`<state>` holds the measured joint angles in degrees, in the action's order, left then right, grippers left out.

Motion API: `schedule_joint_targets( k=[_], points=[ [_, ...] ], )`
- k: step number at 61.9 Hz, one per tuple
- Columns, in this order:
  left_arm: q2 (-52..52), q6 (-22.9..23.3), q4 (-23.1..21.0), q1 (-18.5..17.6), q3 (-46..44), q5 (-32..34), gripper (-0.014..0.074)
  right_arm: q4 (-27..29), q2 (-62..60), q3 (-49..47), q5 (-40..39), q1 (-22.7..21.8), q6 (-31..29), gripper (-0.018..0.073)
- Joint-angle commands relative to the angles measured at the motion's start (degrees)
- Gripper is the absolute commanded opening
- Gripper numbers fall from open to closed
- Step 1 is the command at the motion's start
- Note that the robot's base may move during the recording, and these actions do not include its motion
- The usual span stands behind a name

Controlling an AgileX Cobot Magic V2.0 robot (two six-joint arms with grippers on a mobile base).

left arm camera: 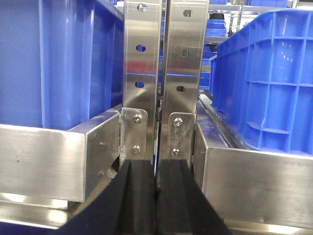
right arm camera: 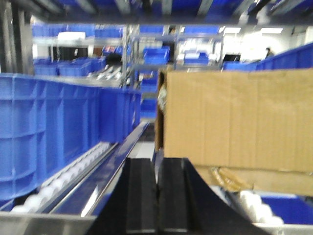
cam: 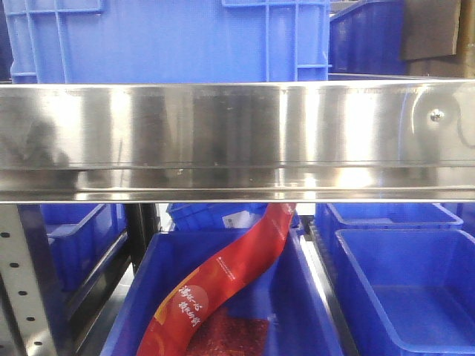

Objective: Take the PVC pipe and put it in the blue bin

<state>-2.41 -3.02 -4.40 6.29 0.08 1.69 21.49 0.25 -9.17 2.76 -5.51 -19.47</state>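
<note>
The left gripper (left arm camera: 156, 196) has its two black fingers pressed together with nothing between them, pointing at two steel posts (left arm camera: 165, 73) that stand between blue bins (left arm camera: 73, 58). The right gripper (right arm camera: 157, 196) is also closed and empty (this view is blurred), near a cardboard box (right arm camera: 234, 122). No pipe is visible in any view. In the front view a red bag (cam: 223, 285) lies in a blue bin (cam: 297, 297) below a steel shelf rail (cam: 237, 141).

Black, flat-padded tool (left arm camera: 156, 200); twin fingers (right arm camera: 142, 196)

The steel shelf rail (cam: 237, 141) hides the red bag's (cam: 223, 289) top; the right wrist view is blurred, its cardboard box (right arm camera: 239, 122) cropped.
</note>
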Motion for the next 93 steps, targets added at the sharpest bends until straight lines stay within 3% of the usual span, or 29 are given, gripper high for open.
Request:
schedule_joint_targets(
  k=[1,15,23,42,84,93],
  points=[
    [0.36,0.05,-0.39,0.09,-0.08,0.79,-0.0111,0.11,-0.25,1.70,-5.47,-0.22,0.04,-0.0162],
    [0.36,0.05,-0.39,0.09,-0.08,0.79,-0.0111,-0.02,-0.25,4.29,-7.08,-0.11,0.04,-0.0162],
    [0.36,0.05,-0.39,0.09,-0.08,0.79,-0.0111,-6.87,-0.25,5.47,-8.50,-0.11,-0.14,-0.0162],
    [0.36,0.05,-0.39,0.09,-0.08,0.79,-0.0111,-10.49,-0.25,5.47,-6.89,1.71,-0.14,-0.0162],
    [0.36,0.05,-0.39,0.09,-0.08,0.79,-0.0111,-12.14,-0.25,5.47,-6.64,1.80,-0.14,-0.0162],
    [0.36,0.05,-0.39,0.09,-0.08,0.79,-0.0111,-15.54,-0.25,7.11,-8.37,1.80,5.45,-0.0162]
  ],
)
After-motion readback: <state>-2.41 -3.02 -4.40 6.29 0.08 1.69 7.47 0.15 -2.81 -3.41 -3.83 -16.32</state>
